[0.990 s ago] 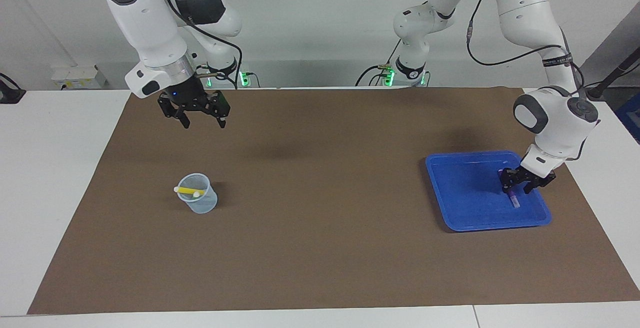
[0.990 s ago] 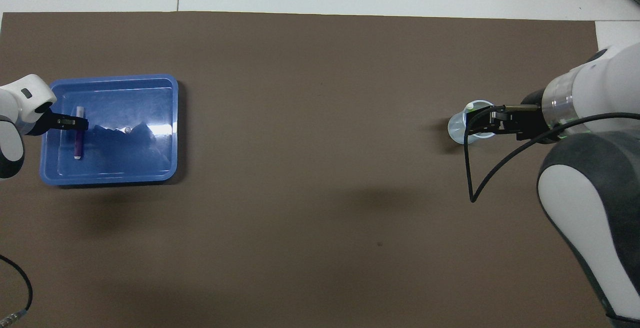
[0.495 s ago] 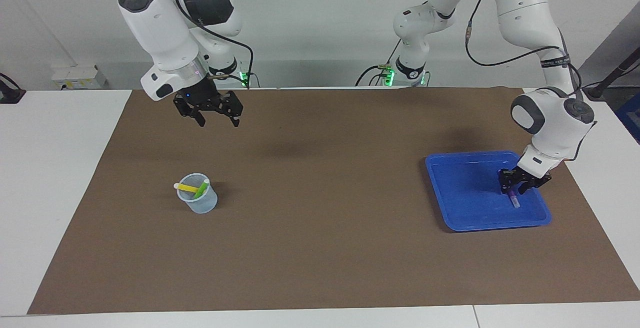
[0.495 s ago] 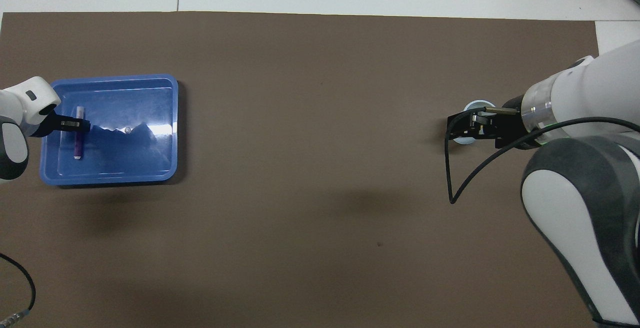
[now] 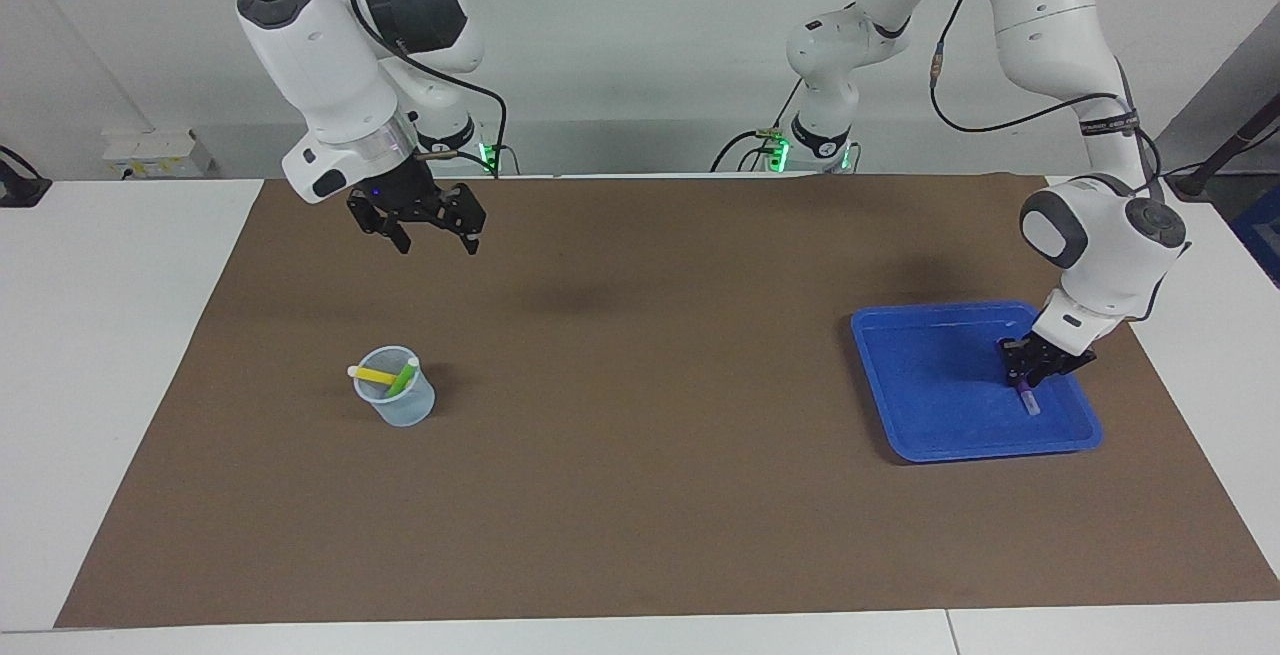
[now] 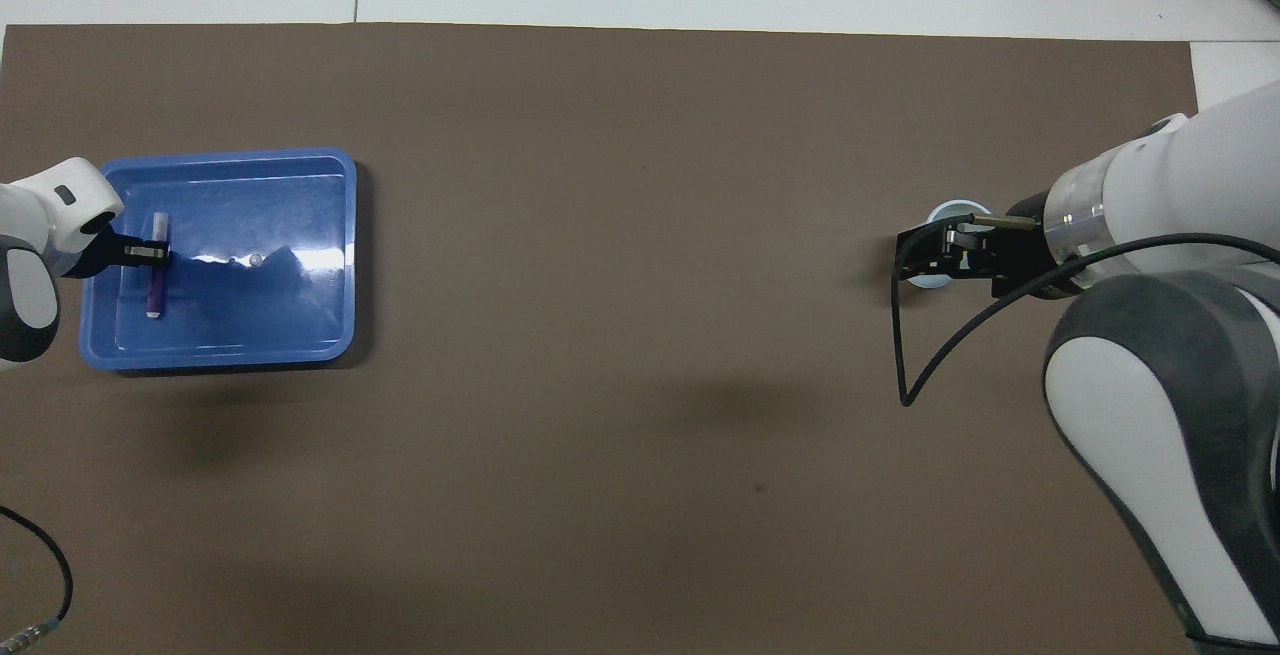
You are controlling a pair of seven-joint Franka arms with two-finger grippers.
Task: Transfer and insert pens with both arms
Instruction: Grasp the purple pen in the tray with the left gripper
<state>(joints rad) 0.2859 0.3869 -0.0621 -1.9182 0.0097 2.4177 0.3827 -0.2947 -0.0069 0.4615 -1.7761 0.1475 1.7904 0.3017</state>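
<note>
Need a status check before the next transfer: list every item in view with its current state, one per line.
Purple pen: lying in the tray, not yet gripped.
Left gripper: down in the tray, closing on the purple pen.
Blue tray: flat on the mat, holds only the purple pen.
Yellow pen: lying across the cup's rim.
Green pen: leaning in the cup.
Cup: upright.
Right gripper: open, empty, raised above the mat.

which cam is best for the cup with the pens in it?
Facing view. The cup stands unobstructed, with the yellow pen across its rim and the green pen leaning inside. In the overhead view the raised right gripper covers most of it, and only a sliver of rim shows.
</note>
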